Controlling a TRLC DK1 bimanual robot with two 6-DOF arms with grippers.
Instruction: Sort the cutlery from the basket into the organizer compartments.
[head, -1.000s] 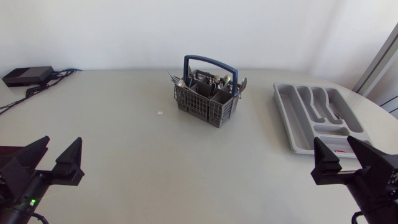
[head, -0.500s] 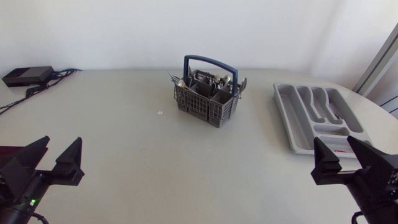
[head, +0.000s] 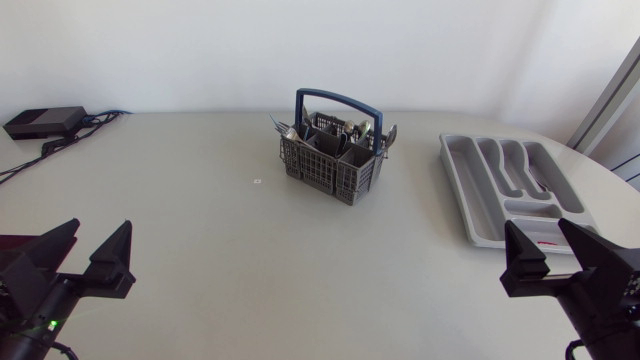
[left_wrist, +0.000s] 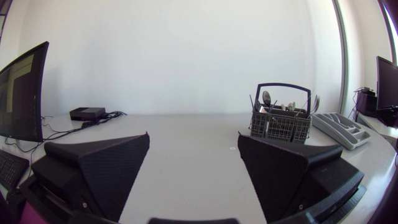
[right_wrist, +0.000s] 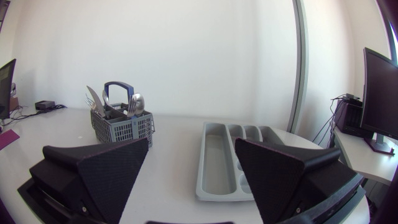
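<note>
A grey cutlery basket (head: 333, 155) with a blue handle stands at the table's far middle, holding several pieces of metal cutlery (head: 352, 129). The grey organizer tray (head: 481, 204) lies at the right, its compartments holding a thin piece of cutlery and a small red thing. My left gripper (head: 88, 250) rests open at the near left corner, far from the basket. My right gripper (head: 549, 248) rests open at the near right, just in front of the organizer's near end. From the left wrist, the basket (left_wrist: 280, 122) is far ahead of the open fingers. In the right wrist view, the organizer (right_wrist: 219, 160) lies just ahead and the basket (right_wrist: 122, 124) further off.
A small black box (head: 45, 121) with cables sits at the far left corner. A tiny white mark (head: 257, 181) lies on the table left of the basket. Bare tabletop stretches between both grippers and the basket.
</note>
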